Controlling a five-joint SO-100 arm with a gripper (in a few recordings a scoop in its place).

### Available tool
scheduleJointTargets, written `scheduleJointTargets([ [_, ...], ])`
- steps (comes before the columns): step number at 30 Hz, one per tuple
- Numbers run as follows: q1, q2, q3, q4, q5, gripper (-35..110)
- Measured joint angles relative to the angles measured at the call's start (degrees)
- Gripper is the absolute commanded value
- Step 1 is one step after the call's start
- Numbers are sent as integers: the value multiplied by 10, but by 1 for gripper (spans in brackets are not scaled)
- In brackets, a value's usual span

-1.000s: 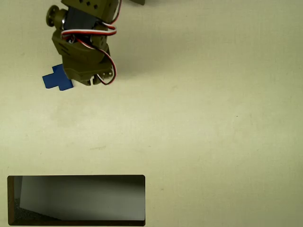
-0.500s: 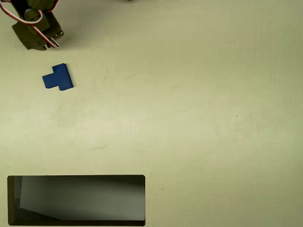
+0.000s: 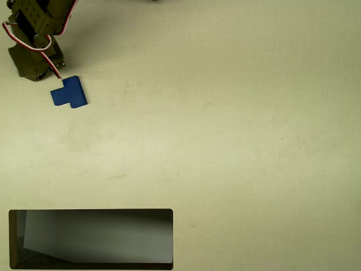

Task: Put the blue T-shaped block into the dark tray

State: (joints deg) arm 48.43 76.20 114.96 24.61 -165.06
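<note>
overhead view, items as we find them:

- counter (image 3: 237, 124): pale, matte, a few faint marks; it carries everything listed here
- blue t-shaped block (image 3: 69, 93): lying flat on the counter in the upper left of the picture, whole outline showing, nothing gripping it; we count it as not yet picked up
- dark tray (image 3: 90, 212): long, black-rimmed, glossy grey inside, along the bottom left edge of the picture; we see nothing blue inside it; it sits well apart from the block, straight down the picture from it
- end effector (image 3: 35, 72): olive-green arm head with red, white and black wires, at the top left corner, just up and left of the block; its lower edge is close to the block's upper corner, and we cannot tell whether it touches; the fingers are hidden under the body of the arm, so we cannot tell whether they stand wide or narrow; we see nothing held

progress, our judgement: nothing of the task is completed. left to do: settle over the block, close on it, lift, carry it down the picture to the tray, release it inside the rim
</note>
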Motion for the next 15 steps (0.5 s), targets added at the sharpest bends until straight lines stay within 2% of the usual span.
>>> scheduleJointTargets([
  [15,-156,58,103,-54,141,0],
])
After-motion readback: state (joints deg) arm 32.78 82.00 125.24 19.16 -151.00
